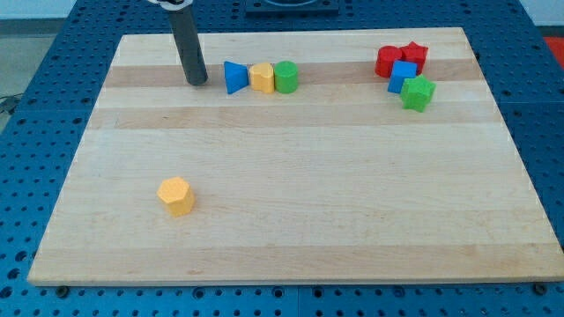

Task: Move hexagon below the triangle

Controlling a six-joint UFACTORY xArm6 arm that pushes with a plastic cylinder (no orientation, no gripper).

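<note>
A yellow hexagon block (176, 195) lies alone on the wooden board (291, 176), toward the view's lower left. A blue triangle block (234, 77) sits near the view's top, at the left end of a touching row with a yellow block (262, 77) and a green round block (286, 77). My tip (197, 82) rests on the board just left of the blue triangle, with a small gap between them. The hexagon is far below my tip.
A cluster sits at the view's top right: a red block (389, 62), a red star-like block (414, 56), a blue cube (403, 77) and a green star-like block (419, 92). Blue perforated table surrounds the board.
</note>
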